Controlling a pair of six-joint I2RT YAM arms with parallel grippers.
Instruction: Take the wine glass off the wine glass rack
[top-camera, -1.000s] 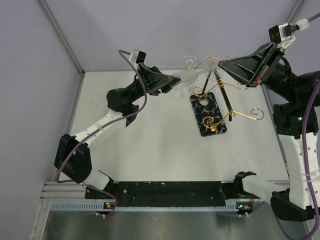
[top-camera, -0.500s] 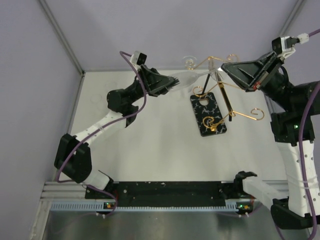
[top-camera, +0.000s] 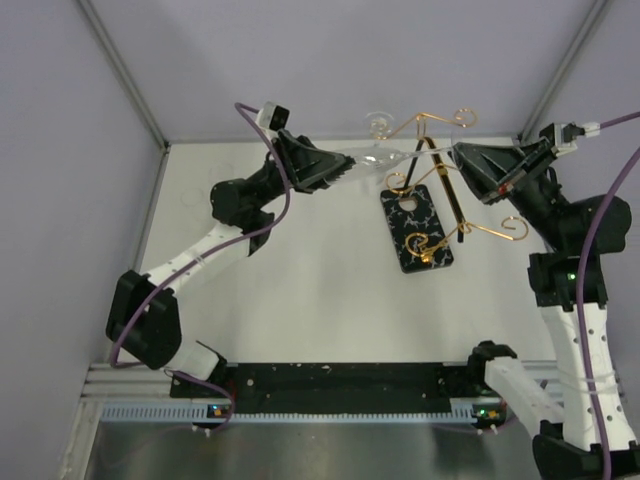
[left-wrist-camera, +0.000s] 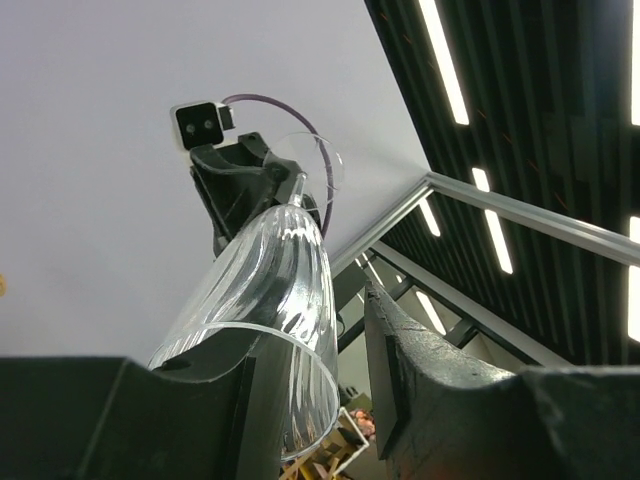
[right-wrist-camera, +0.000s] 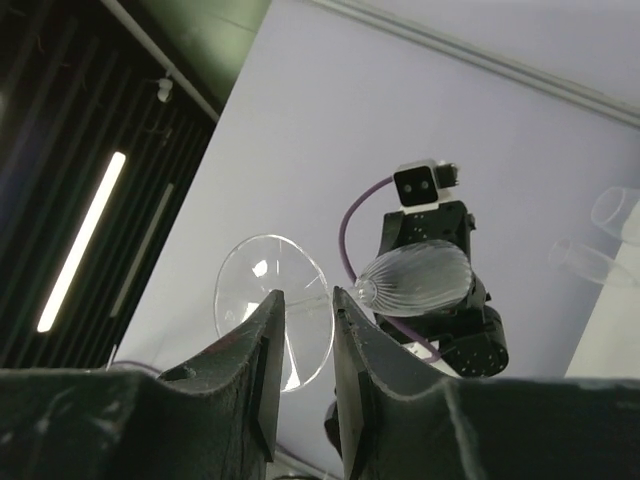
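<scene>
By the wrist views one wine glass (left-wrist-camera: 270, 270) is shown between the left gripper's closing fingers, its foot just beyond the parted right gripper (right-wrist-camera: 308, 300); one rack (top-camera: 415, 228) is seen overhead.

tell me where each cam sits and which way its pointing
Top external: fixed above and behind the arm bases, looking down on the table and the wine glass rack; both arms show.
Left wrist: on the left arm, facing up along the left fingers, past the wine glass bowl to the right wrist camera and ceiling lights.
Right wrist: on the right arm, facing along the right fingers, past the glass's foot to the left wrist camera.
Shared: both wrist views show the wine glass, from opposite ends.
</scene>
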